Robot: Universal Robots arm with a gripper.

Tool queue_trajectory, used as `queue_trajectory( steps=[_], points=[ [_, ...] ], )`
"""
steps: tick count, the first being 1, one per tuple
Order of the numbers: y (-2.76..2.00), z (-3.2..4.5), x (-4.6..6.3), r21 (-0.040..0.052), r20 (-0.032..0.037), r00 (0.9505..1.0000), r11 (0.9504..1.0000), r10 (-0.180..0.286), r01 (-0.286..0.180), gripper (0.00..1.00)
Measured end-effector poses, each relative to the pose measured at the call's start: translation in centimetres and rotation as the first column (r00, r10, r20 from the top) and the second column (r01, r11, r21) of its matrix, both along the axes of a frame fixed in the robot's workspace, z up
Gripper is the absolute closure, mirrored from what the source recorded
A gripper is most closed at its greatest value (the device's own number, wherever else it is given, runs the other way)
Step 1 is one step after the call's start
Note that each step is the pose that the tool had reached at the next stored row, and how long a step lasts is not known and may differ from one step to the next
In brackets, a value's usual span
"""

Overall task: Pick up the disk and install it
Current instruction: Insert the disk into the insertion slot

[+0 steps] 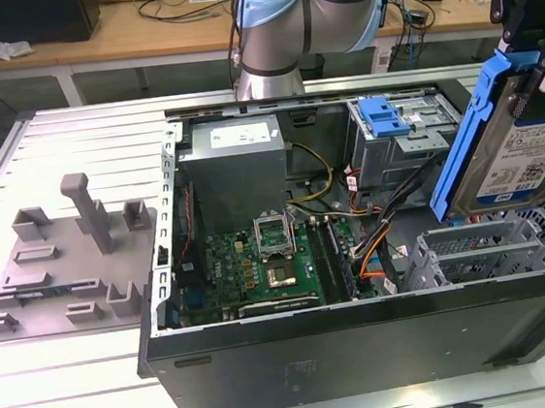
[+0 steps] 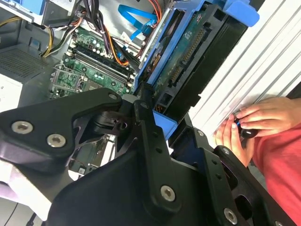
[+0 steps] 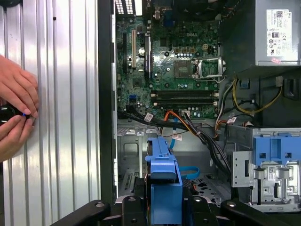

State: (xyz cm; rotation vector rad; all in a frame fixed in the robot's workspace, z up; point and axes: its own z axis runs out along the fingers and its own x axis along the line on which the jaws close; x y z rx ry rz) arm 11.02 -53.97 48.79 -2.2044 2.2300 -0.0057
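The disk (image 1: 511, 155) runs off the exterior view's right edge, and the gripper (image 1: 532, 50) clamped on its top is cropped at the corner. The arm (image 1: 306, 15) is cut off above. In the second wrist view the fingers (image 2: 150, 141) cover the disk's near end. A person, cropped at the picture's edge, has a hand (image 2: 254, 120) hiding most of a small dark object (image 2: 247, 133); what it is cannot be told.

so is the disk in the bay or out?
Out. The gripper holds the disk on edge in the air, above the drive cage, not seated in it.
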Motion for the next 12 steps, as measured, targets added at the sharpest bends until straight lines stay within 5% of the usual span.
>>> queue_trajectory(
  steps=[12],
  points=[
    [-0.12,-0.56,0.00,-0.0001,0.0001,1.0000,1.0000,0.000,0.000,0.63]
  ],
)
